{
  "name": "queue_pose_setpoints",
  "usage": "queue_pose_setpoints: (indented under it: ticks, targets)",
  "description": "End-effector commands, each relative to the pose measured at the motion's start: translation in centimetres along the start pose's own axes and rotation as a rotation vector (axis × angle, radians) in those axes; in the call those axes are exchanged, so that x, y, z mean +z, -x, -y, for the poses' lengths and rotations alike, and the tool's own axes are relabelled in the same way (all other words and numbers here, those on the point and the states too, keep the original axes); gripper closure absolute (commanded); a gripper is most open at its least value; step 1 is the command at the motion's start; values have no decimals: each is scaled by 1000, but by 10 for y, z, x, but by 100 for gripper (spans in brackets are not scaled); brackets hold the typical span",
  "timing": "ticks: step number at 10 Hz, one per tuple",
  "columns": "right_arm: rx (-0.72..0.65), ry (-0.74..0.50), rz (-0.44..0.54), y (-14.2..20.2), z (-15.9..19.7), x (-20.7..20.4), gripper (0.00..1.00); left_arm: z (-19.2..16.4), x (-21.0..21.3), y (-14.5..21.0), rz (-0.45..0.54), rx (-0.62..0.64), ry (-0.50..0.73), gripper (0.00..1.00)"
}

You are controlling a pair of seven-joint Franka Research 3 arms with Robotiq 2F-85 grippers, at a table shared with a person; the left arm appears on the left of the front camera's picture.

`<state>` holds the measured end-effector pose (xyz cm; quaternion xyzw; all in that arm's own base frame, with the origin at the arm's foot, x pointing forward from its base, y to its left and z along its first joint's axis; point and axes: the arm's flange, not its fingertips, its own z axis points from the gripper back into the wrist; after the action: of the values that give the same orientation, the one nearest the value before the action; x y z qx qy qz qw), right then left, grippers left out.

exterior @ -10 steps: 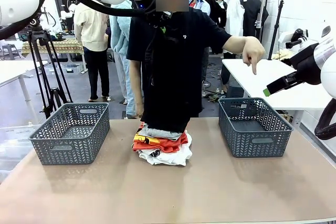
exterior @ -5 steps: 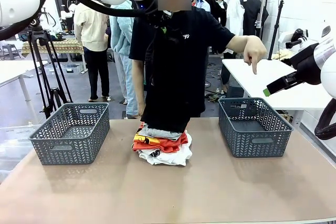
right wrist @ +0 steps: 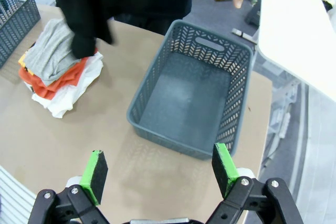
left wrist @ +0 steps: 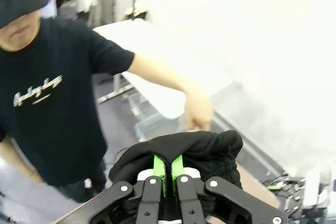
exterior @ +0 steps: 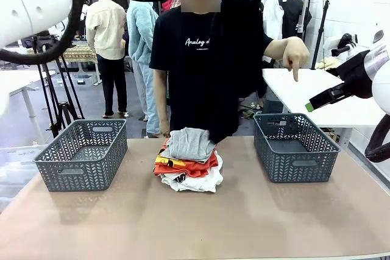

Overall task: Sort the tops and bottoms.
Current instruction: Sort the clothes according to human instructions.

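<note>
A soft, plain black garment (left wrist: 210,148) hangs limp and bunched, pinched in the closed green pads of the left gripper (left wrist: 168,174), high above the folded pile of tops (exterior: 189,165) — grey uppermost. The right gripper (right wrist: 160,163) gapes wide, empty, over a lattice basket (right wrist: 210,51).

Showing soft matt cloth on the black garment (left wrist: 210,148), matt plastic lattice on left basket (exterior: 81,156) and right basket (exterior: 295,153), smooth matt tabletop (exterior: 244,223).

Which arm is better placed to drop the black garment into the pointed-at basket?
Left. The left gripper has its jaws shut on the black garment, held high near the basket under the person's pointing hand; the right gripper stands open and empty.
</note>
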<state>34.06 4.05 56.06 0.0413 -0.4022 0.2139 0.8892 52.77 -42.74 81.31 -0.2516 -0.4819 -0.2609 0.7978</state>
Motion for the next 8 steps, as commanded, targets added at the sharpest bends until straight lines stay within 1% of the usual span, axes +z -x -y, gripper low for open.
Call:
queue_pose_setpoints:
  ticks: [1,2,6,7,8]
  targets:
    - [-5,-14,2,0,1,-1,0,-2,-24,-14,-25,4,91,100]
    - [-5,-14,2,0,1,-1,0,0,0,0,0,0,0,100]
    - [-5,-14,2,0,1,-1,0,0,0,0,0,0,0,100]
    - [-5,-14,2,0,1,-1,0,-1,-8,1,-1,6,25,100]
    - [-5,-14,2,0,1,-1,0,5,-31,11,37,34,69,100]
